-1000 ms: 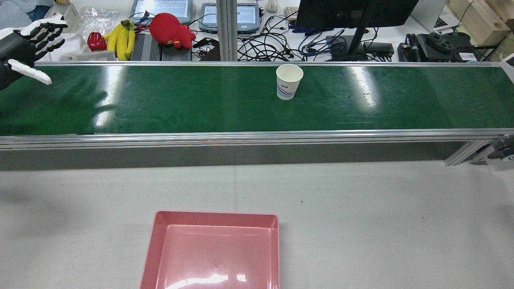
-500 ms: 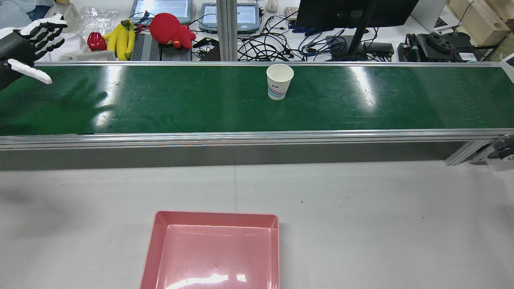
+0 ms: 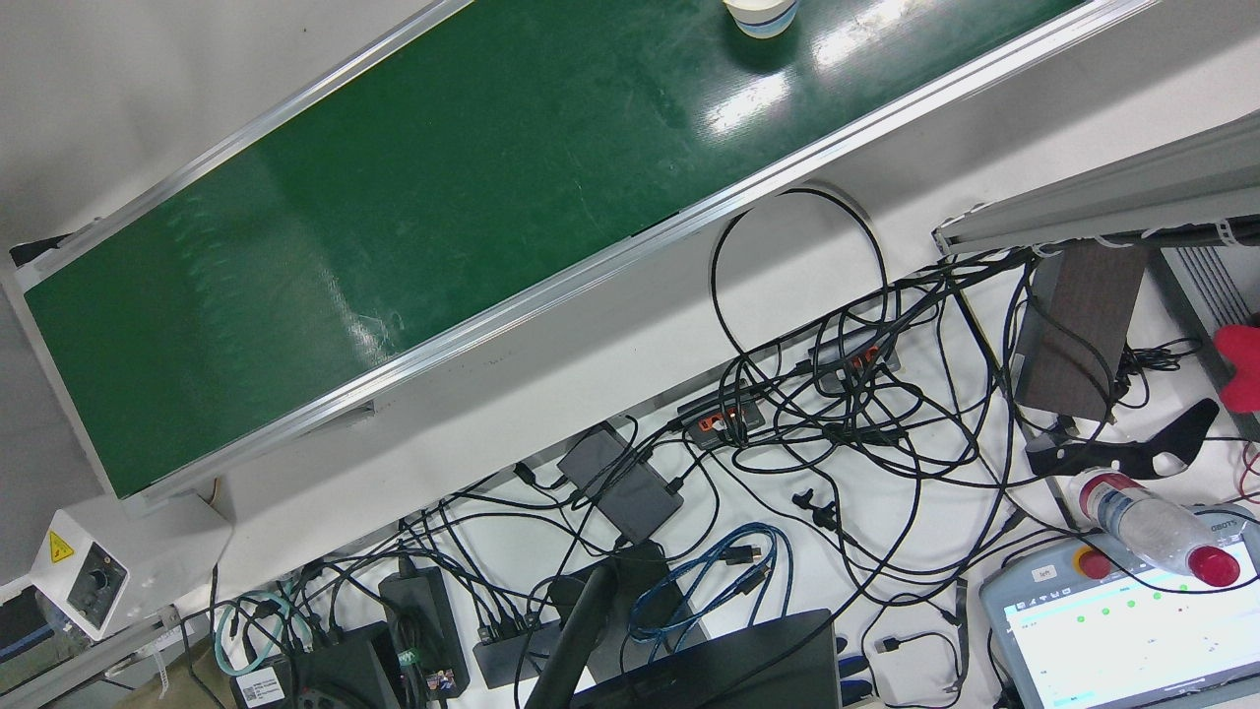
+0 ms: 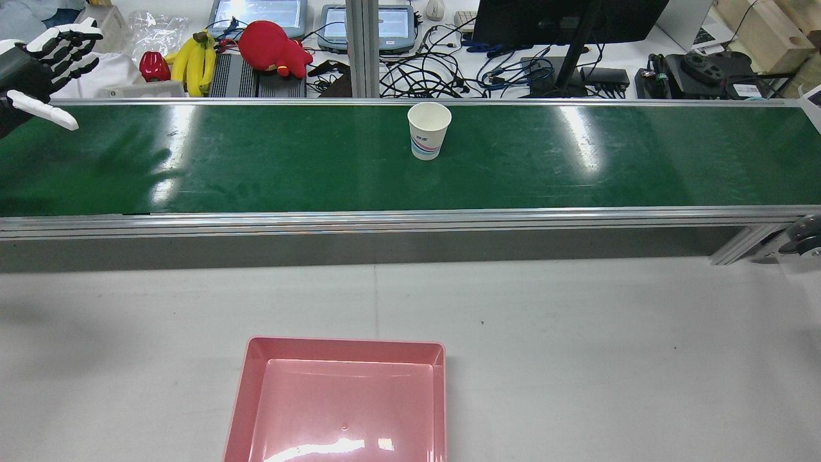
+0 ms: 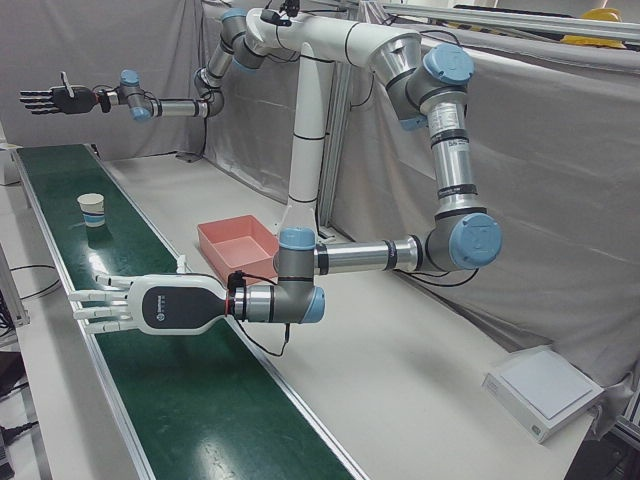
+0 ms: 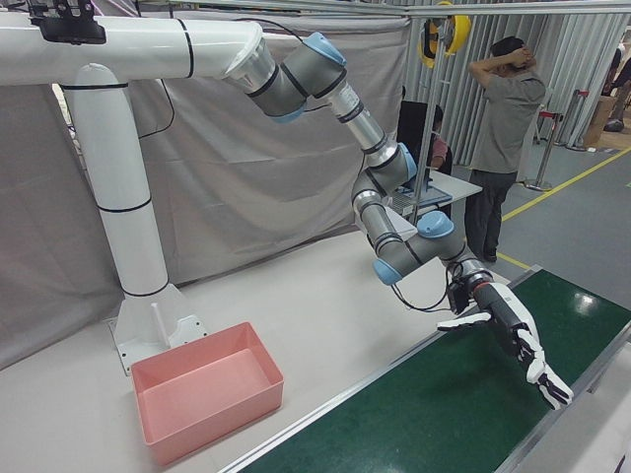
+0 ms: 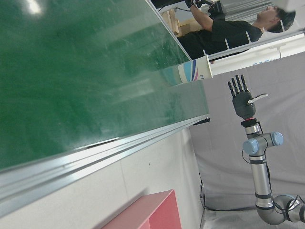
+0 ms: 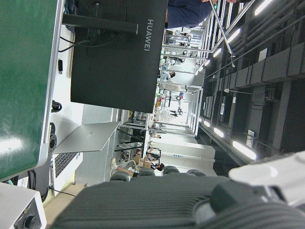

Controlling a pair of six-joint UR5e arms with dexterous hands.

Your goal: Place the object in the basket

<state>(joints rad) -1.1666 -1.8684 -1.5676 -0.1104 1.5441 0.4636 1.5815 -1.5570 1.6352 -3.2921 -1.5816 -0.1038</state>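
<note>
White paper cup [image 4: 429,130] upright on green belt [image 4: 577,160]; my left hand [image 4: 38,64] and right hand [image 5: 140,305] spread, empty; pink basket [image 4: 340,398] empty.

White arms, blue joints, blk/white robot hand [image 5: 150,305]

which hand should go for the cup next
Left. The left hand is open, low over the belt, and the cup has been riding toward it over the last second. The right hand is open too, but held high at the belt's other end.
</note>
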